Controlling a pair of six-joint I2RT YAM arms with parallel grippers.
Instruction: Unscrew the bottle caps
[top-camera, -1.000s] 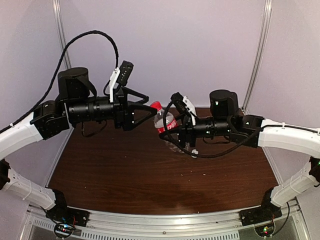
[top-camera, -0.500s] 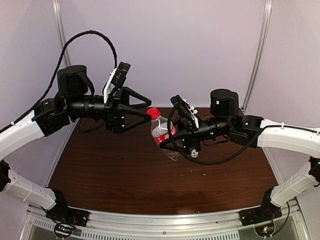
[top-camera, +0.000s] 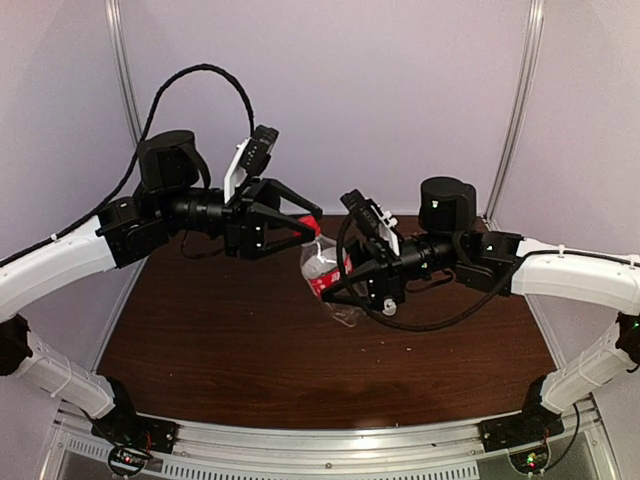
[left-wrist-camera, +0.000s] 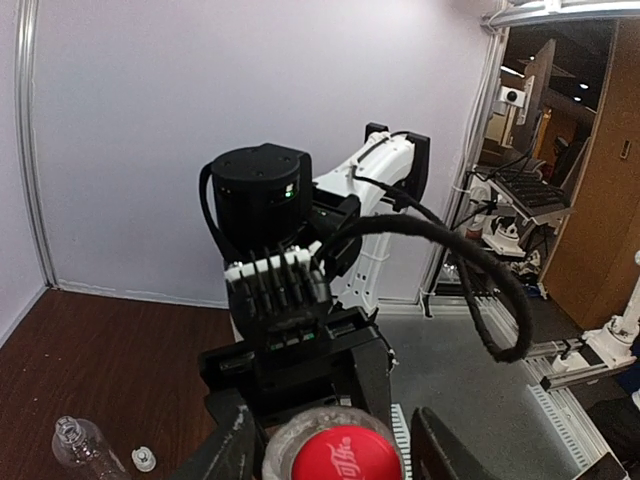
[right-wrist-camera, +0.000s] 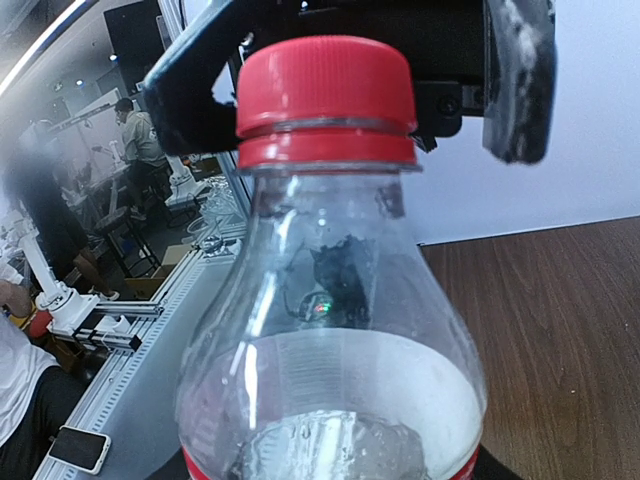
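Soft even light, faint shadows on the dark bench (top-camera: 250, 370); overhead view slightly soft; right wrist view shows glints on the bottle (right-wrist-camera: 330, 300) and a blurred left background

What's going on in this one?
The right gripper holds the red-labelled bottle up above the table. The left gripper has its jaws either side of the red cap, with a gap on one side, so the cap is not yet gripped. A second bottle sits on the table, already open, with a white cap beside it.
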